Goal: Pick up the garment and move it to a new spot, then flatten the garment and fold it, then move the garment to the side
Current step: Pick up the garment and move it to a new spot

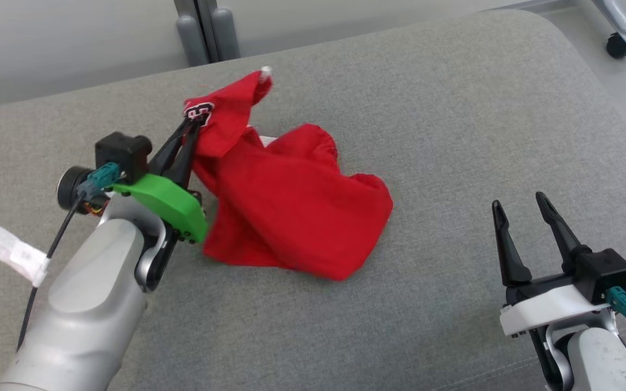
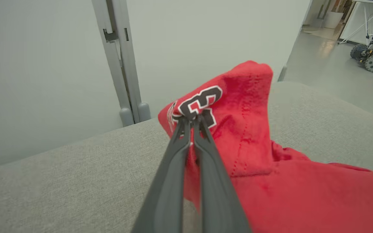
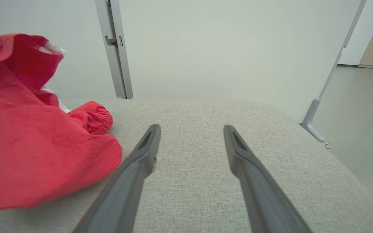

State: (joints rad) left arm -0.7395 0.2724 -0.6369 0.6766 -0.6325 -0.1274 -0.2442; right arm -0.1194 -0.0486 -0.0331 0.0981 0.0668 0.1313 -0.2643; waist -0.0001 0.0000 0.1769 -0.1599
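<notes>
Red garment (image 1: 291,212), crumpled, lying left of centre on the grey padded surface (image 1: 481,108). Its long axis runs diagonally in the head view. It goes from a raised corner bearing a black-and-white numeral (image 2: 202,103) at upper left down to a broad free end at lower right, which rests on the padding. Left gripper (image 1: 191,127): fingers pressed together on the numbered corner, holding it lifted clear of the surface; the cloth drapes from this pinch toward the robot's right. Right gripper (image 1: 518,200): fingers spread wide, empty, poised over bare padding well apart from the garment's free end, which lies to its left. Judgement: the carry to a new spot hangs on the left arm alone, with the bulk likely to trail rightward from the pinch. Should a second hold be wanted, the free end faces the right arm, which is the nearer of the two to it.
</notes>
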